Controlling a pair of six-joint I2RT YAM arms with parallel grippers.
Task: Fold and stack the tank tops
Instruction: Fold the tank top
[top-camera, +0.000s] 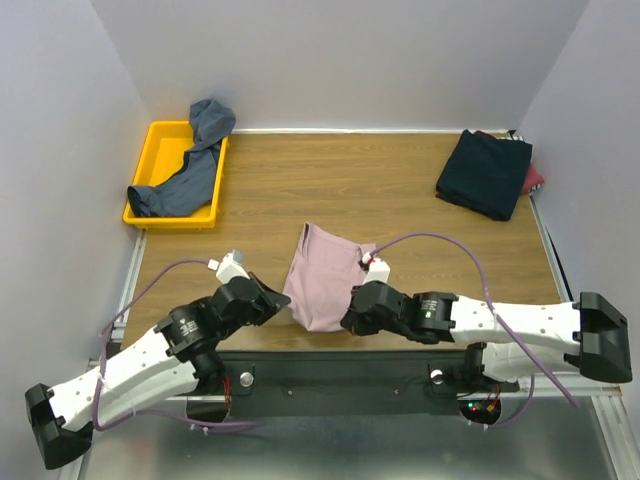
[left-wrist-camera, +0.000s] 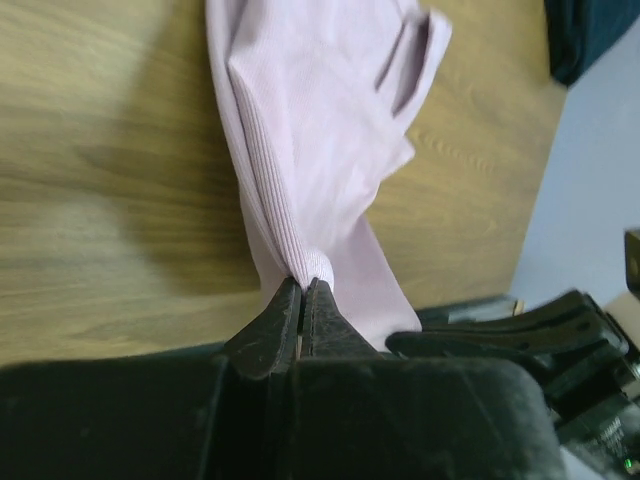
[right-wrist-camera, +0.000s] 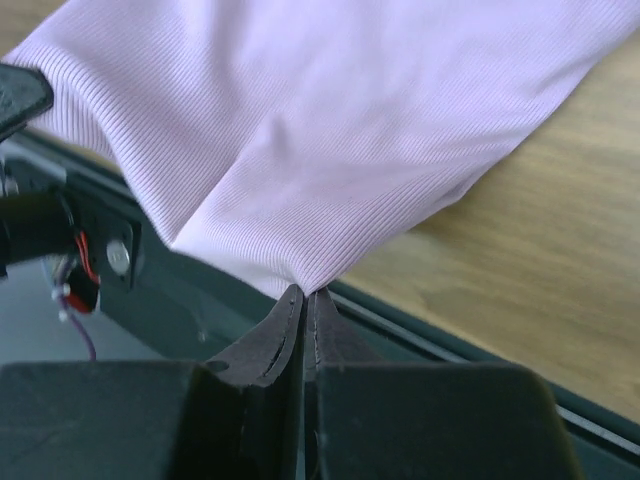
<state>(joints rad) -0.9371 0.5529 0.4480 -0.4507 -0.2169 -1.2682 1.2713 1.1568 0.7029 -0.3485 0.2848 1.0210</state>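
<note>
Left hand (top-camera: 284, 302) and right hand (top-camera: 348, 320) pinch pink tank top (top-camera: 325, 278).

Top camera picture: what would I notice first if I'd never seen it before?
The pink tank top in the near middle, pinched at its near edge by the left gripper and the right gripper, both shut on it. Then the bright yellow tray at the far left, with a blue-grey tank top spilling out of it. A dark navy pile lies folded at the far right.
</note>
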